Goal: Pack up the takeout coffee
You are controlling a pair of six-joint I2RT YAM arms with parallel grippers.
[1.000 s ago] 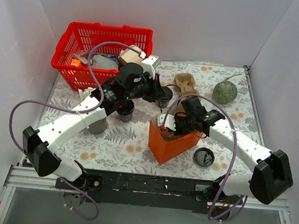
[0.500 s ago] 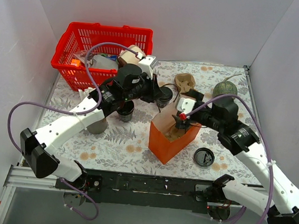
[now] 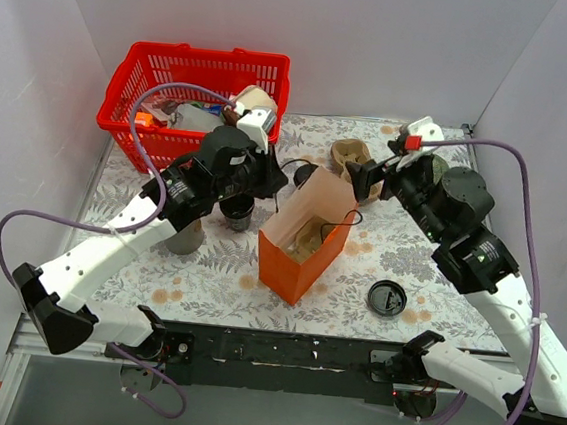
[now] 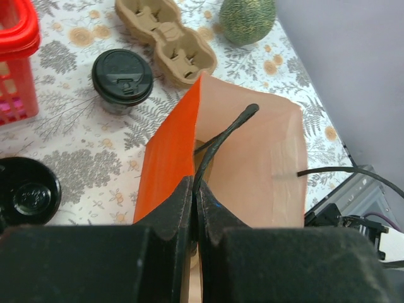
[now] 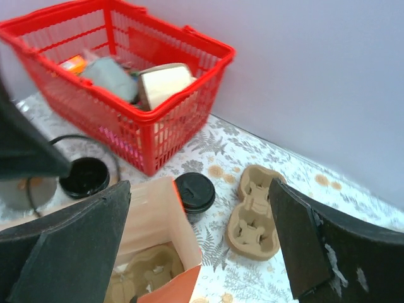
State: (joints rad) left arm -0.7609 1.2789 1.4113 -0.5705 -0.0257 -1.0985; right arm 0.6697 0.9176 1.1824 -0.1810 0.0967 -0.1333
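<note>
White-walled booth, tabletop (image 3: 381, 247) under a floral-print cloth.

Takeout coffee = small round black cup, lid on. It sits just above centre in the top view, upright on the cloth, just behind the orange paper bag with black cord handles (image 3: 300, 244). Not in the bag yet.

Left gripper (image 4: 194, 189): fingers pressed together on one cord handle, which props the mouth open. Right gripper (image 5: 199, 184): fingers wide apart, nothing between them, up in the air above the bag's far side.

Handling, my read:
- The cup is probably light and thin-walled, so it will dent if squeezed hard.
- The rim is likely the stiffest part. Take the side wall just below the rim and keep it vertical.
- Even with the lid it may spill on a tilt. Can't tell the fill level.

Materials:
- Bag: matte creased paper, pale inside, with what looks like a moulded-pulp carrier (image 5: 145, 278) at the bottom.
- Second beige pulp carrier (image 3: 349, 157) on the cloth, upper centre.
- Open black cup (image 3: 309, 182) beside the bag.
- Flat round black lid (image 3: 387, 298) at lower right.
- Red plastic lattice basket (image 3: 210, 53) at upper left.
- Green netted melon (image 3: 427, 173) at upper right.
</note>
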